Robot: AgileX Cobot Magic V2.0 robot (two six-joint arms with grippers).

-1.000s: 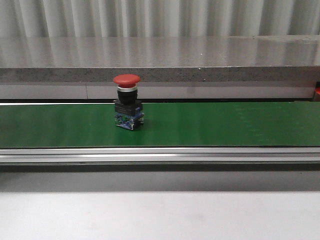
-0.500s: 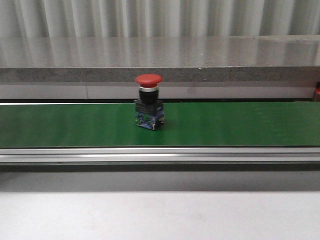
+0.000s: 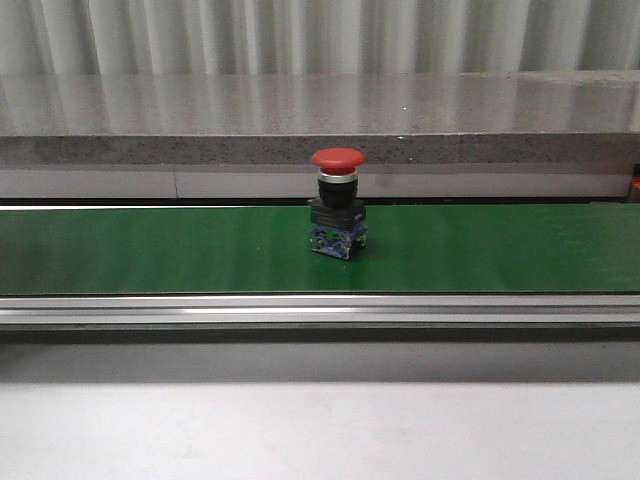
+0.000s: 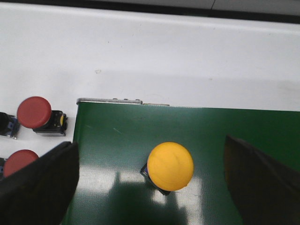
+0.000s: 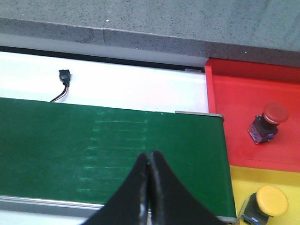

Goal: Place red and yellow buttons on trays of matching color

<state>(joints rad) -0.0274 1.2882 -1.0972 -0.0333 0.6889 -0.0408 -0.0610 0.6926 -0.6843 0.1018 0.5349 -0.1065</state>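
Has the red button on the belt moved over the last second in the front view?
Yes. The red button has travelled rightward along the green belt, judged against the seam in the ledge behind it.

Counted across the views, past tally:

- Red buttons: four. One on the belt [image 3: 150,250] at mid-length [image 3: 338,205]; two off the belt's end edge [image 4: 40,115] [image 4: 18,161]; one in the red tray [image 5: 253,122] [image 5: 268,123].
- Yellow buttons: two. One on the belt [image 4: 169,166]; one in the yellow tray [image 5: 243,183] [image 5: 269,201].
- Trays: two.
- Belts: one.
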